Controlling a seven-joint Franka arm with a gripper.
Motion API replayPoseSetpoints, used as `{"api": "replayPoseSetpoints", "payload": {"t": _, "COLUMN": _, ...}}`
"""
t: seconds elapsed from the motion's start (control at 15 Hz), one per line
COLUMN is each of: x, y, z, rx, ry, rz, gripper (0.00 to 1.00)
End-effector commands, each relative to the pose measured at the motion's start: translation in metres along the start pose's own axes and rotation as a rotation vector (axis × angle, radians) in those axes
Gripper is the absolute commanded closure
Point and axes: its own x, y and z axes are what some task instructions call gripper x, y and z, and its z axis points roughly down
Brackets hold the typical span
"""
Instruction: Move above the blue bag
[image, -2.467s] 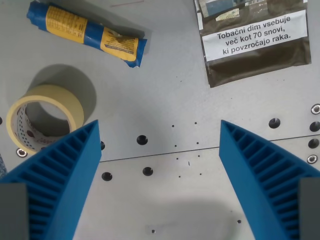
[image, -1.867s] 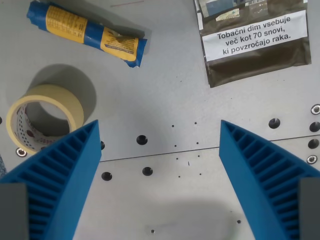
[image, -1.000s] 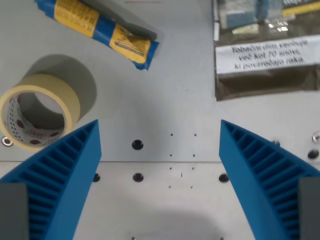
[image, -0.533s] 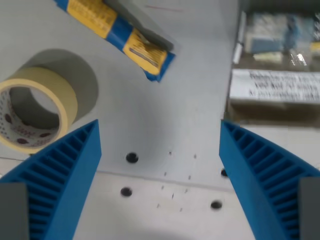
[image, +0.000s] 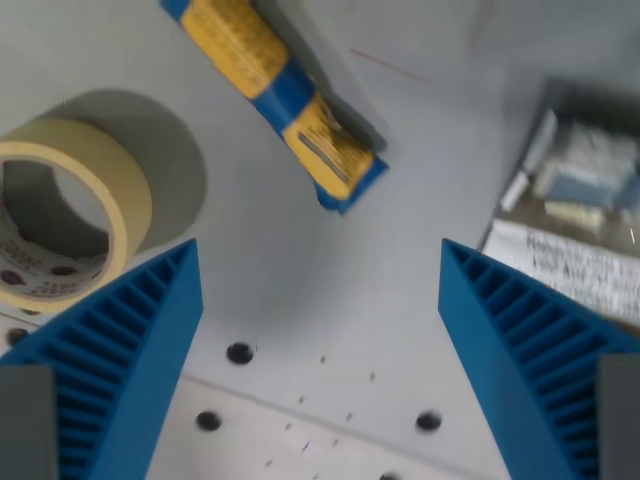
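Blue fingers spread wide over bare metal, with the target up and to the wrist view's left.

We had the gripper (image: 318, 330) released and carrying nothing, its two ribbed fingers (image: 120, 350) framing the grey table (image: 420, 200) and its bolt holes. The blue bag (image: 275, 95), a rolled packet with yellow labels, lay diagonally near the top of the view, well short of centre between the fingers. The tape roll (image: 60, 225) sat close beside it at the left, and a pouch (image: 575, 220) at the right looked like tobacco, though blur left us unsure. We judged the main risk to be stopping early or drifting leftwards, ending above the tape rather than the bag.
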Motion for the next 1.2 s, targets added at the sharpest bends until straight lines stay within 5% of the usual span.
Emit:
{"api": "replayPoseSetpoints", "payload": {"t": 0.07, "x": 0.002, "y": -0.005, "z": 0.013, "rx": -0.024, "ry": 0.086, "rz": -0.375, "gripper": 0.0}}
{"api": "replayPoseSetpoints", "payload": {"t": 0.8, "x": 0.027, "y": -0.018, "z": 0.065, "rx": -0.04, "ry": 0.067, "rz": -0.498, "gripper": 0.0}}
{"api": "replayPoseSetpoints", "payload": {"t": 1.2, "x": 0.032, "y": -0.018, "z": 0.078, "rx": -0.039, "ry": 0.048, "rz": -0.462, "gripper": 0.0}}
